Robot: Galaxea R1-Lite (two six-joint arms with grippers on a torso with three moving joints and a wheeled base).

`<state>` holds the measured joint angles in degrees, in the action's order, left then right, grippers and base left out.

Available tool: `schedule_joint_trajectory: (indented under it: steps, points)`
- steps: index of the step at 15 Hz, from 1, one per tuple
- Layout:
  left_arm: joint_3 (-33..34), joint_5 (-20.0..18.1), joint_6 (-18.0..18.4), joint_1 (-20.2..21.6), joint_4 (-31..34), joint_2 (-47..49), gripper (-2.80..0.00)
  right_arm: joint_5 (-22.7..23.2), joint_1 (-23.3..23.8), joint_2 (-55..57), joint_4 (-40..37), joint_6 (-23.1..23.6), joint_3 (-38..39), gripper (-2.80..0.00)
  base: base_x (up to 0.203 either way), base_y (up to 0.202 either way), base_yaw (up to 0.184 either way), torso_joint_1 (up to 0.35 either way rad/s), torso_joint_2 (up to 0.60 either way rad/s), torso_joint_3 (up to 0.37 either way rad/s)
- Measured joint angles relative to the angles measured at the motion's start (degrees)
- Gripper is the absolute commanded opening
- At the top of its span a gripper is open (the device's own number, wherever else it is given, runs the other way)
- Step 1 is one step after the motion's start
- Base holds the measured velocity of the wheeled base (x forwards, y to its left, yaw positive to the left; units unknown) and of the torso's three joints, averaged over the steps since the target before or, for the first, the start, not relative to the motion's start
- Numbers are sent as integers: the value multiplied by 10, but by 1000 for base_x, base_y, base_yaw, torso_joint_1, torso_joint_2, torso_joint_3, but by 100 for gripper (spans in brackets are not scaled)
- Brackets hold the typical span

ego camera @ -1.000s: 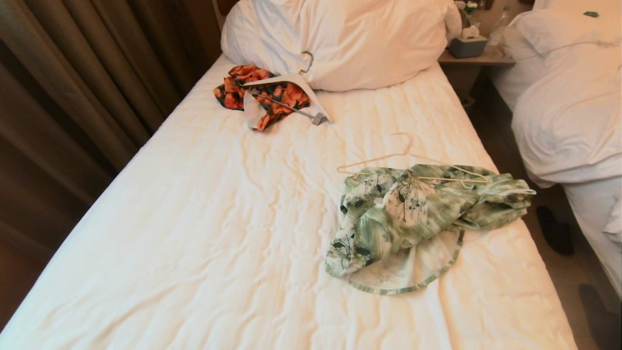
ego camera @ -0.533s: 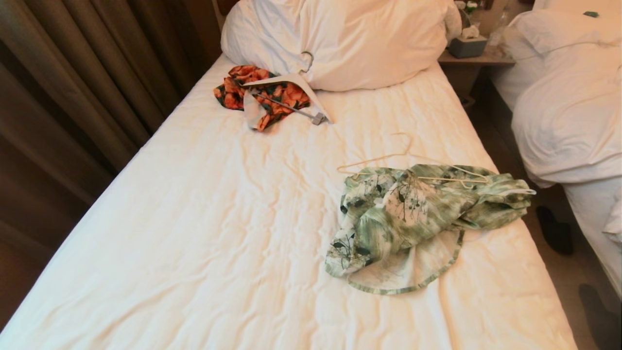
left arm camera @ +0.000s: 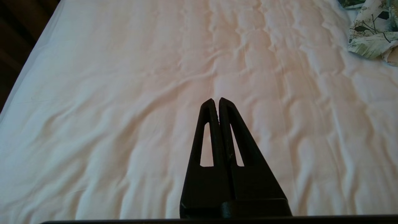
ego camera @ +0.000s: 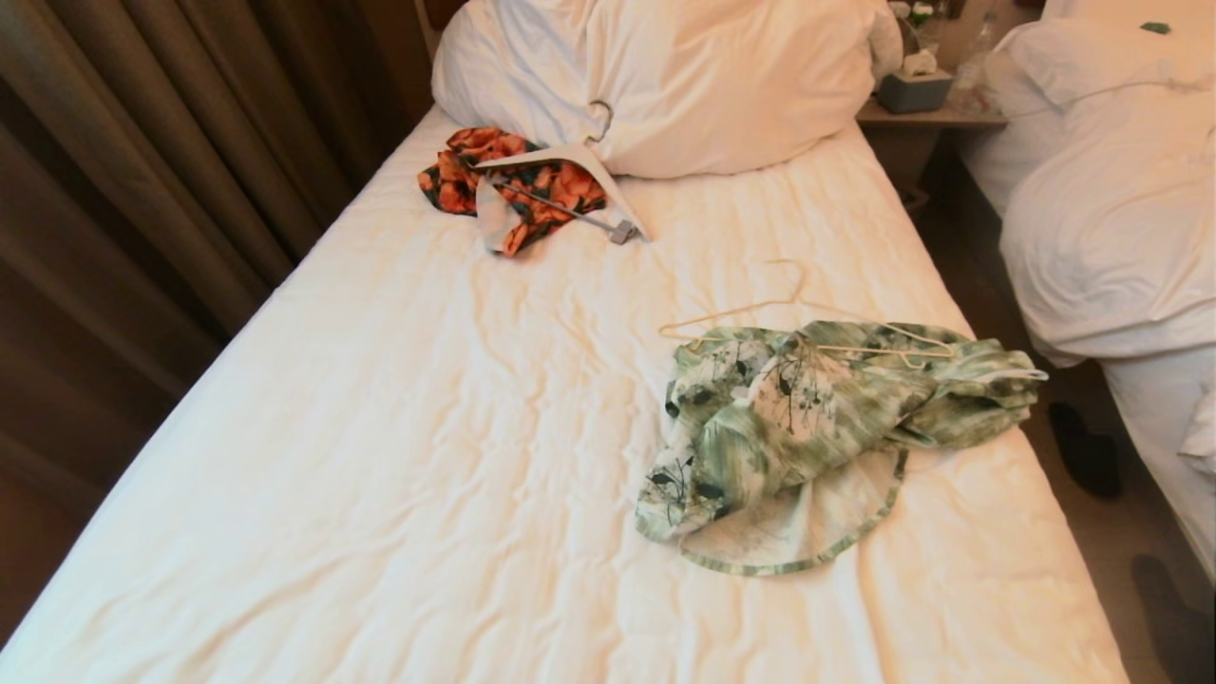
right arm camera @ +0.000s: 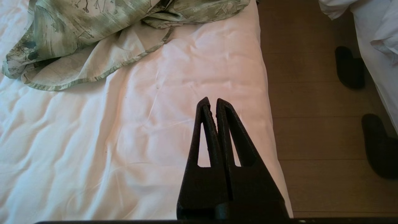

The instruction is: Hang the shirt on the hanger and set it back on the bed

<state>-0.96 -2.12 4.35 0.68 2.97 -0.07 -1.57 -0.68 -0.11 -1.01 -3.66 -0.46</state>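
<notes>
The green and white shirt (ego camera: 817,427) lies crumpled on the right half of the bed (ego camera: 399,427). Partly on top of its far edge rests the thin cream hanger (ego camera: 807,323), hook pointing toward the pillow. Neither arm shows in the head view. My left gripper (left arm camera: 217,101) hangs shut above bare sheet, with a corner of the shirt (left arm camera: 373,34) well off to one side. My right gripper (right arm camera: 210,101) is shut and empty above the bed's right edge, a short way from the shirt's hem (right arm camera: 93,59).
A big white pillow (ego camera: 684,76) lies at the head of the bed, with an orange-and-black garment (ego camera: 513,185) and a thick white hanger (ego camera: 579,166) beside it. Curtains (ego camera: 142,190) line the left. A second bed (ego camera: 1111,209), wooden floor and dark slippers (right arm camera: 349,67) are on the right.
</notes>
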Motion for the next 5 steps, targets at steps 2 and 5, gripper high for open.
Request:
schedule_joint_trajectory:
  steps: [2,5]
  points:
    - [0,0,0,0,0,0,-280,0,0,0,1,0,0,-280,0,0,0,0,0,0]
    - [0,0,0,0,0,0,-280,0,0,0,2,0,0,-280,0,0,0,0,0,0]
